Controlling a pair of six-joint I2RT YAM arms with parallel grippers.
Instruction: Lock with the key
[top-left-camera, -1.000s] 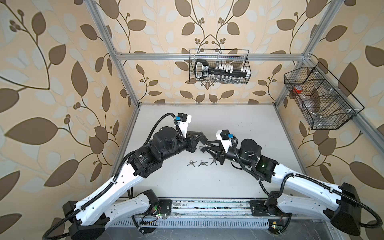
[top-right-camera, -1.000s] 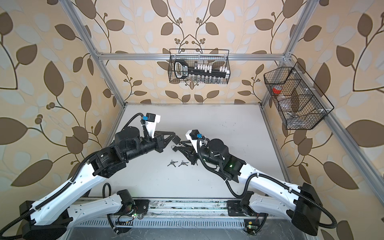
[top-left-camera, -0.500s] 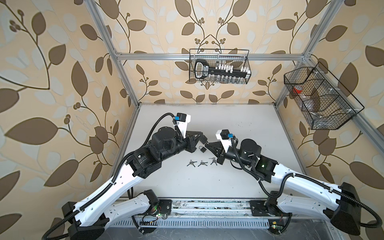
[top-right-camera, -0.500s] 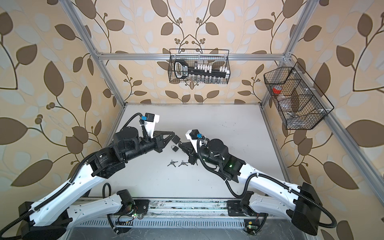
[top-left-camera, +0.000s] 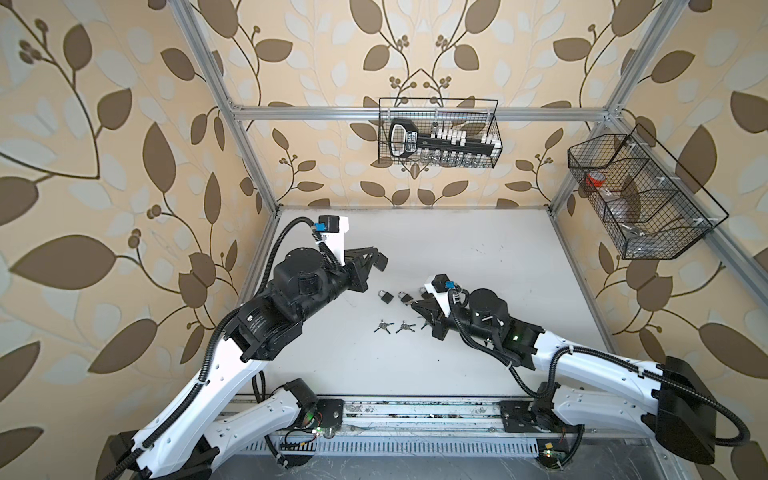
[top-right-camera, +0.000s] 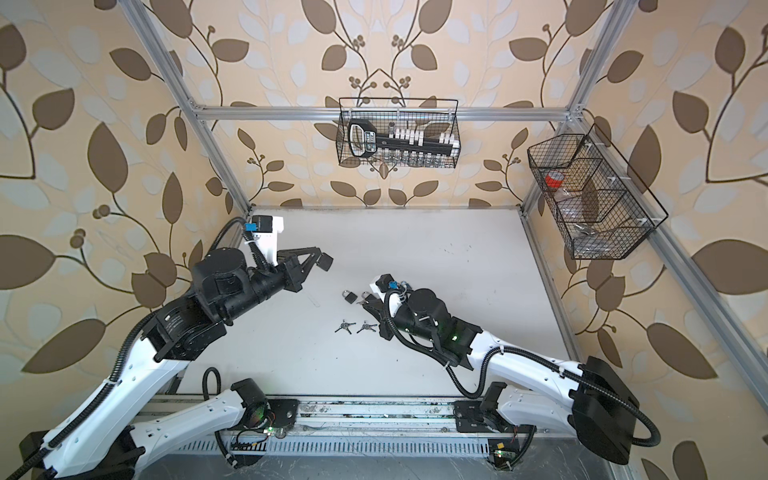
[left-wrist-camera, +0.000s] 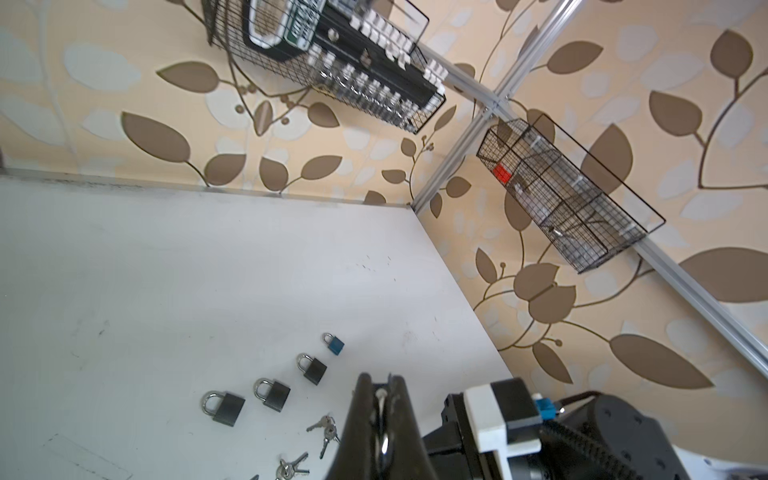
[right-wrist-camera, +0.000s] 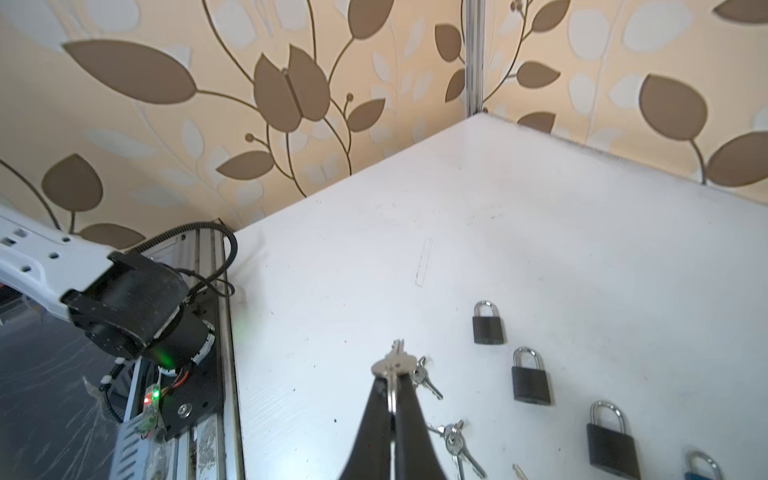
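Mid-frame in a top view, the right arm (top-right-camera: 419, 313) hides part of the padlock row (top-right-camera: 350, 296). The right wrist view's edge cuts the blue padlock (right-wrist-camera: 702, 465).

White table (top-left-camera: 457, 249) bears four padlocks (left-wrist-camera: 224, 409); key bunches (top-left-camera: 382, 327) beside.

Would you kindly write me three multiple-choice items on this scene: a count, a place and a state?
1. How many padlocks lie on the table? A two; B four; C six.
2. Where is the blue padlock? A at one end of the row; B mid-row; C far from the row.
3. The right gripper is: A open; B shut on a padlock; C shut on a key.
1 B: three dark and one blue show in the left wrist view. 2 A: it lies last in line. 3 C: it pinches the key's head.
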